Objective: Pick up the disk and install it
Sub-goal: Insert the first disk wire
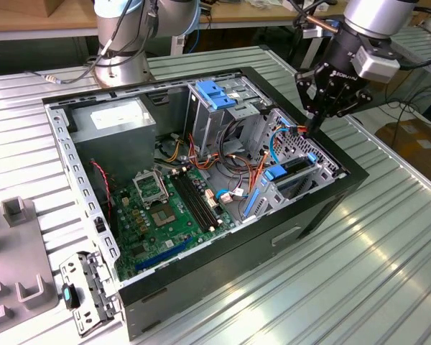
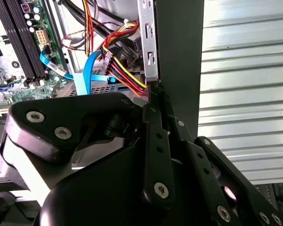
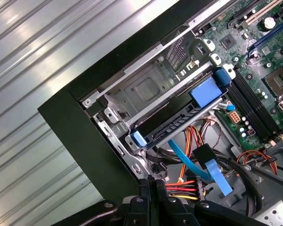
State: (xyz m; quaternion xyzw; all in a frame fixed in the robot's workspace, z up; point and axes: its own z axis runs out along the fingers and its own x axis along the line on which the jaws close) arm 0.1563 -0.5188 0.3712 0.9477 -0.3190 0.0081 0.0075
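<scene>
Open case (image 1: 201, 269) lying on its side on the ribbed counter (image 1: 359, 287), board (image 1: 158, 215) facing up. We find the disk (image 1: 295, 166) at centre right of the exterior frame, lying in the cage (image 1: 323, 162) at the case's corner. In the first wrist view the disk (image 3: 172, 126) is seen edge-on as a dark slab, with a blue rail (image 3: 205, 92) capping each end. The rails bear on the cage (image 3: 146, 89) walls, which is why the disk sits level in its slot and needs no support from above. We judge it seated, or very nearly so. The gripper (image 1: 314, 126) hangs in the upper right of the exterior frame, above the case rim and just beside the cage. Both wrist views show the gripper (image 2: 153, 90) (image 3: 153, 182) with fingers nearly together, closed on something thin between them. Its tips stand at the bundle of red, yellow and black wires (image 3: 181, 188) behind the disk. We judge that they grip the bundle. A blue ribbon (image 3: 191, 157) runs loose from the disk's rear towards the board, so we judge its cabling unfinished.
</scene>
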